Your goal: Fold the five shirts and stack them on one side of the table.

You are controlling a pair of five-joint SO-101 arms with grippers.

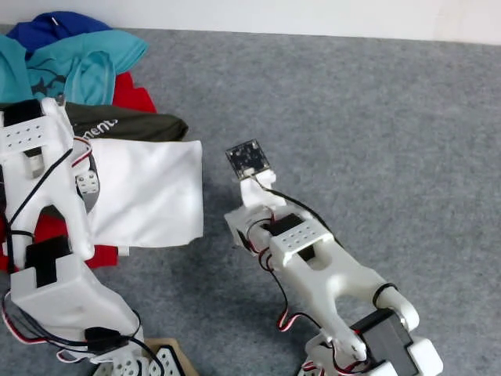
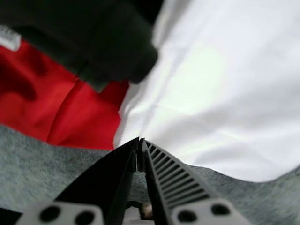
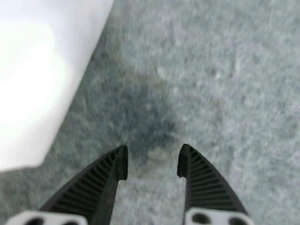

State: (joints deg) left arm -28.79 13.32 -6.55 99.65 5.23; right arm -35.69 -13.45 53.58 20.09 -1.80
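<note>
Grey felt-like counter (image 1: 352, 117) spans the scene. At its left side, a white shirt (image 1: 149, 192) lies folded into a smooth rectangle on top of a red shirt (image 1: 133, 95) and a dark shirt (image 1: 141, 125), both partly hidden beneath it. Behind them, a teal shirt (image 1: 86, 63) and a blue shirt (image 1: 55, 27) sit crumpled, cut off at the corner. Left tool (image 2: 140, 140) is closed, over an edge of the white shirt where it meets the red shirt. Right tool (image 3: 152, 161) hangs open over bare counter, just beside the white shirt.
</note>
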